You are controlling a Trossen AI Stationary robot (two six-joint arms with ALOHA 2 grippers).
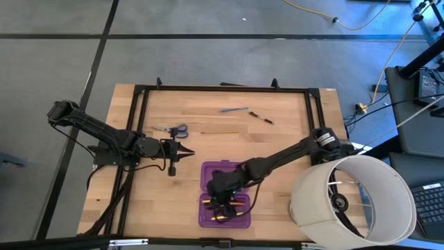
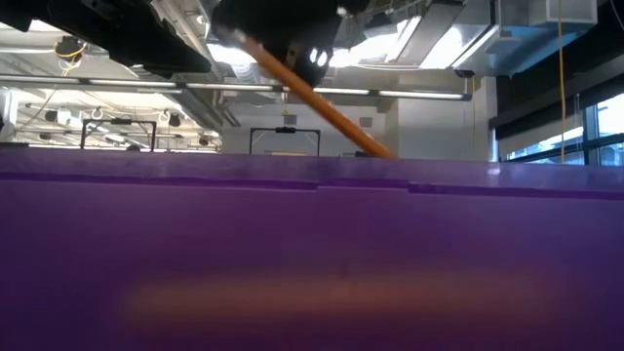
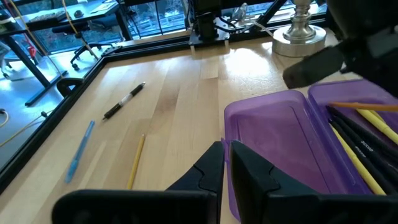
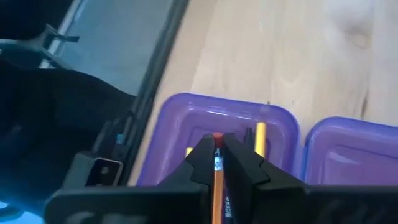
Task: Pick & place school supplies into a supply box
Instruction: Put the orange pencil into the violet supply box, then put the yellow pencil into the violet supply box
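A purple translucent plastic hinged supply box (image 1: 223, 194) is seen lying open near the front edge of the light wooden table (image 1: 277, 146). The right gripper (image 1: 220, 206) is held over the front half of the box, its fingers clamped on a thin orange-yellow pencil (image 4: 218, 186) with a red eraser end. In the low view the pencil (image 2: 312, 96) is seen slanting down behind the box wall. Other pencils and dark pens (image 3: 364, 140) are lying in that half, though their count cannot be made out. The left gripper (image 1: 186, 153) is parked left of the box, its fingers pressed together and empty. Blue-handled scissors (image 1: 173, 128), a loose yellow pencil (image 1: 218, 132), a blue pen (image 1: 234, 110) and a black pen (image 1: 261, 117) are left on the table behind the box.
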